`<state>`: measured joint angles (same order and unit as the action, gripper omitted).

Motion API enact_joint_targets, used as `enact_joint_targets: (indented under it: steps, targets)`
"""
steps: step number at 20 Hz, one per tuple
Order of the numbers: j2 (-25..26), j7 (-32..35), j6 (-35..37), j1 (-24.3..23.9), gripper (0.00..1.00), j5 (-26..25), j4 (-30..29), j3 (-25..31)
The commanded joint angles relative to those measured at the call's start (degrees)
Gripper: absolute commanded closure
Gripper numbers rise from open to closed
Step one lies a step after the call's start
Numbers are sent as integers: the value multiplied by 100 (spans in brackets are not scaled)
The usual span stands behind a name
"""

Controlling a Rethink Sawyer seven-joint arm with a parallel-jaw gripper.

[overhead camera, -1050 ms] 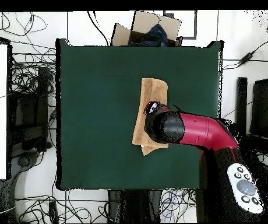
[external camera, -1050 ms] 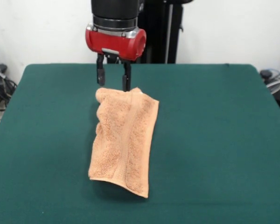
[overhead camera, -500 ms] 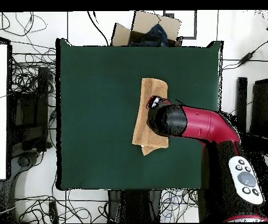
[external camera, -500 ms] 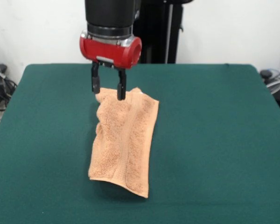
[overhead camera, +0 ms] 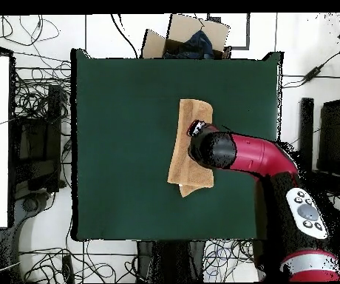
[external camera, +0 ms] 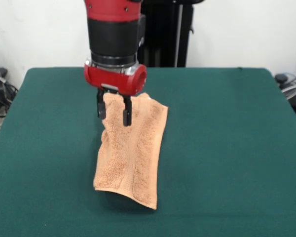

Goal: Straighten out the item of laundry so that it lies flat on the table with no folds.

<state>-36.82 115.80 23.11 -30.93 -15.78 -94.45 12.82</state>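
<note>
Lying folded into a long strip near the middle of the table (external camera: 227, 148), the towel (external camera: 133, 153) runs its long axis from the near edge toward the far side, leaning slightly right as it goes back. Its near end shows doubled layers; the far end bunches at the left. Well above the towel's middle hangs the gripper (external camera: 112, 112), fingers apart and empty. The step looks like reaching for a grasp; next it likely needs to descend, pinch the top layer and peel it sideways.
</note>
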Motion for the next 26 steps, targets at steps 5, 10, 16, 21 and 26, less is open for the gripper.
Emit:
enact_joint_targets:
  steps: [5, 10, 16, 21, 26]
  targets:
    - [807, 474, -572, -123, 0, -106, 31, -71]
    - [1090, 481, -688, -91, 0, -56, 171, -17]
    - [1363, 556, -850, 20, 0, -14, 282, -28]
    - [1532, 523, -931, 38, 0, -15, 383, -15]
    - [1595, 690, -1082, 43, 100, 151, 391, 122]
